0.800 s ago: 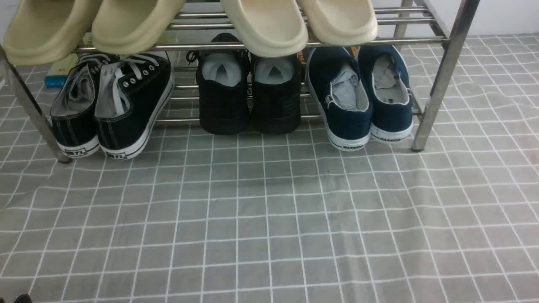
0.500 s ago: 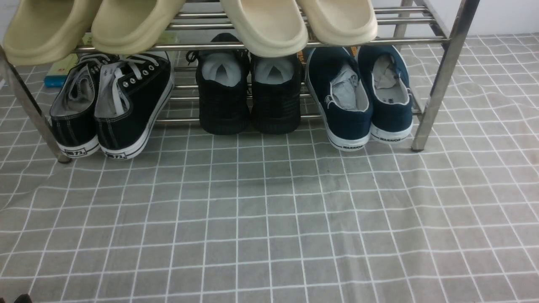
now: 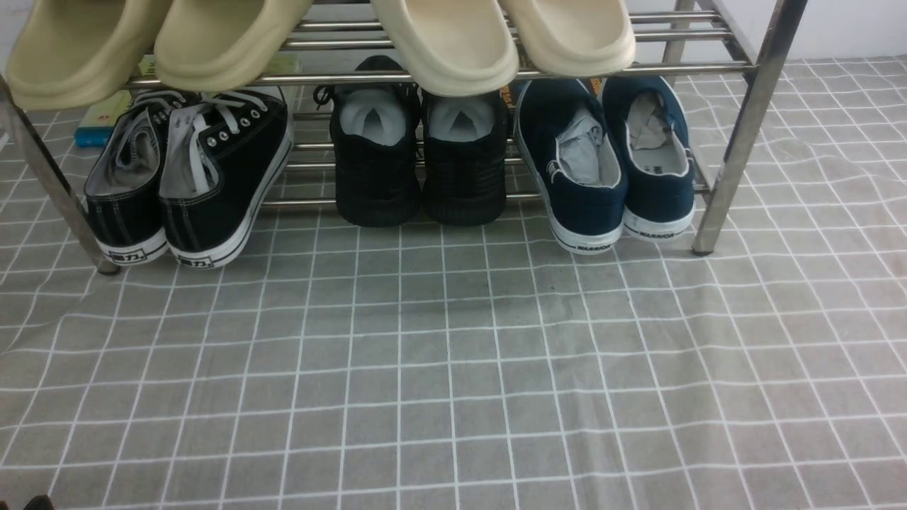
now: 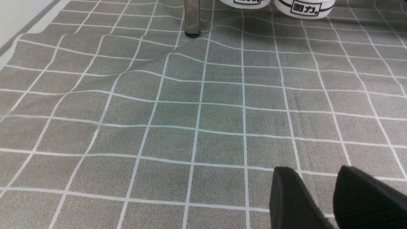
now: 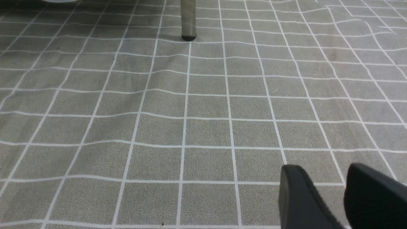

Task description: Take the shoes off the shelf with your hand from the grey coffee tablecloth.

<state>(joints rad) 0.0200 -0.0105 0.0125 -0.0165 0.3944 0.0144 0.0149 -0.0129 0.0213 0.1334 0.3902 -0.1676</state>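
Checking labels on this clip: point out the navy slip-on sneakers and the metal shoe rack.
Navy slip-on sneakers (image 3: 584,214): front view, heel of the left shoe.
Metal shoe rack (image 3: 740,142): front view, front right leg.

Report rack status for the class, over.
Both grippers, left and right, open and empty over grey cloth. Navy slip-ons on lower tier, unheld. Cream clogs above, partly overhanging, may crowd a lift.

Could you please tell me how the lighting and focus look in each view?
Front view: soft light, glints on the rack's rails; left wrist view: gripper fingers blurred, cloth sharper; right wrist view: fingers likewise soft.
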